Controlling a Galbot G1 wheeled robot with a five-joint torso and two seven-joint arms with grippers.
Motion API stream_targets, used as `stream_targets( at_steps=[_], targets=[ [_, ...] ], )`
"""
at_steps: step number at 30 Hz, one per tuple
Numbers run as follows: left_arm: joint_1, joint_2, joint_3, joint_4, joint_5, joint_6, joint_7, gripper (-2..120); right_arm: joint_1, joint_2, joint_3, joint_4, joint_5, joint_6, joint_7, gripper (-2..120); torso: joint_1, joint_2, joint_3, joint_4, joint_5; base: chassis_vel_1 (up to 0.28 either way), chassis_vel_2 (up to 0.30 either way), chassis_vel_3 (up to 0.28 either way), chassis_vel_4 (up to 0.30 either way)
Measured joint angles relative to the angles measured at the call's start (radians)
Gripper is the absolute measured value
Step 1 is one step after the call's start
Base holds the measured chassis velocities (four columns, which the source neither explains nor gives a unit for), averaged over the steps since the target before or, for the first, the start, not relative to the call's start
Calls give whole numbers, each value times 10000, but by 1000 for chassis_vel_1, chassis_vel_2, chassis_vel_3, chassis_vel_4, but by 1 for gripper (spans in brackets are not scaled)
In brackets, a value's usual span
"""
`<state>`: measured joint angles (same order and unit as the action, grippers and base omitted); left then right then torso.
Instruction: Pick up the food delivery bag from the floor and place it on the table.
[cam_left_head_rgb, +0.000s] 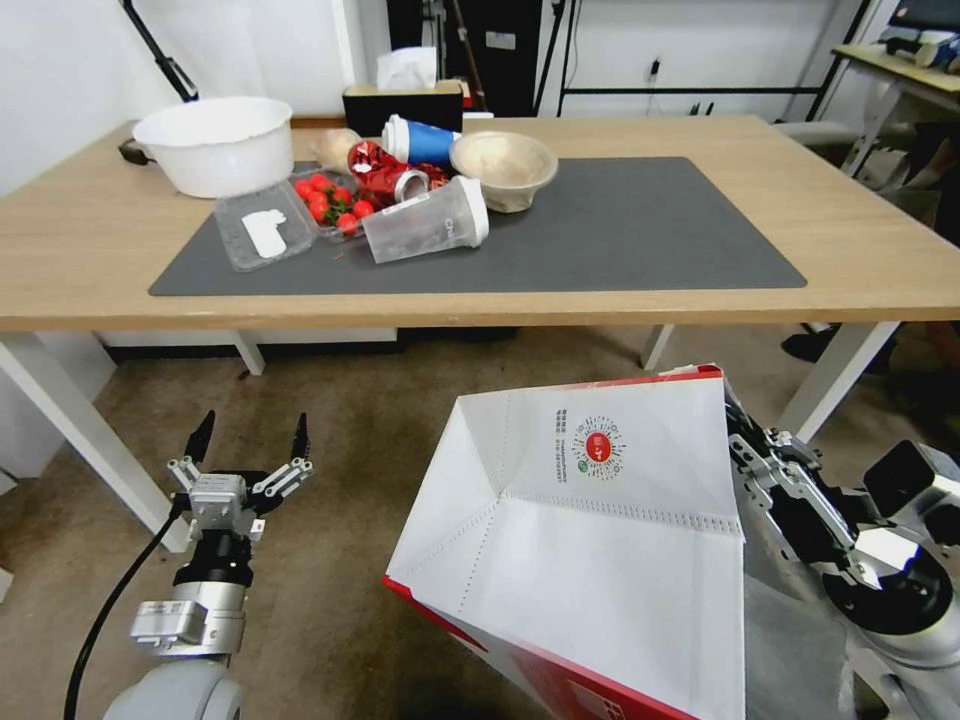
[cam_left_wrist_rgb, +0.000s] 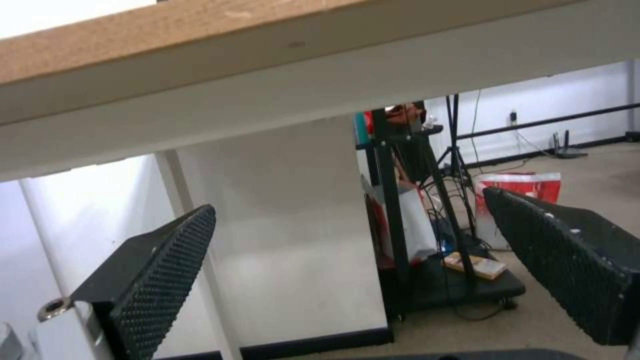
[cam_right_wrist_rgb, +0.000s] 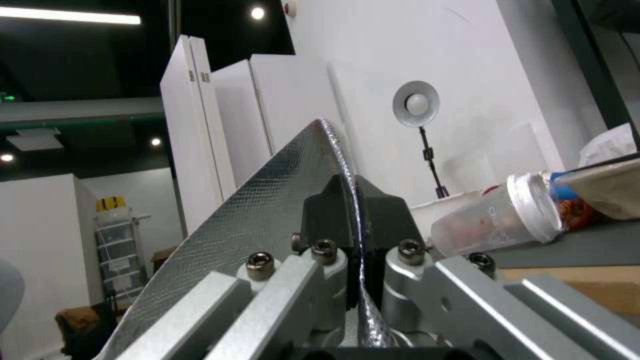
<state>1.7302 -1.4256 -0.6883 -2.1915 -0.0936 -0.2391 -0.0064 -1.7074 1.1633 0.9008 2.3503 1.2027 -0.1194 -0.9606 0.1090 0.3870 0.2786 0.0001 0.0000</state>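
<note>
The food delivery bag (cam_left_head_rgb: 600, 520) hangs tilted above the floor (cam_left_head_rgb: 340, 400), in front of the table's near edge, its white side with the round red logo facing up. My right gripper (cam_left_head_rgb: 742, 432) is shut on the bag's right rim. In the right wrist view its fingers (cam_right_wrist_rgb: 380, 215) pinch the silver foil lining (cam_right_wrist_rgb: 267, 200). The table (cam_left_head_rgb: 850, 250), light wood with a dark grey mat (cam_left_head_rgb: 650, 230), stands just beyond the bag. My left gripper (cam_left_head_rgb: 250, 440) hangs open over the carpet at the left, below the table edge, with nothing between its fingers (cam_left_wrist_rgb: 167, 260).
On the mat's left half lie a strawberry box (cam_left_head_rgb: 330, 200), a toppled clear cup (cam_left_head_rgb: 425, 222), a red can (cam_left_head_rgb: 385, 175), a blue cup (cam_left_head_rgb: 420, 140) and a paper bowl (cam_left_head_rgb: 503, 165). White table legs (cam_left_head_rgb: 90, 430) (cam_left_head_rgb: 835, 375) flank the bag.
</note>
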Motion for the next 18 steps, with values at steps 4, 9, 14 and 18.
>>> stream_targets(
  at_steps=[4,9,14,18],
  targets=[
    [-14,-7,-19,2,17,0,0,100,9,34,-1,-30,-13,-1,-100,0,58,166,107,0,0,0,0,0,0],
    [-46,36,-70,-1,18,9,24,100,-19,48,3,-32,-15,-17,-120,0,115,343,225,-1,1,0,0,0,0],
    [-42,24,-92,-7,56,11,78,100,-59,95,17,-5,-17,-14,-122,0,199,558,355,0,-1,0,0,0,0],
    [-47,34,-97,-9,63,1,91,100,-60,122,41,23,-25,-10,-128,0,257,728,468,0,0,0,0,0,0]
  ],
)
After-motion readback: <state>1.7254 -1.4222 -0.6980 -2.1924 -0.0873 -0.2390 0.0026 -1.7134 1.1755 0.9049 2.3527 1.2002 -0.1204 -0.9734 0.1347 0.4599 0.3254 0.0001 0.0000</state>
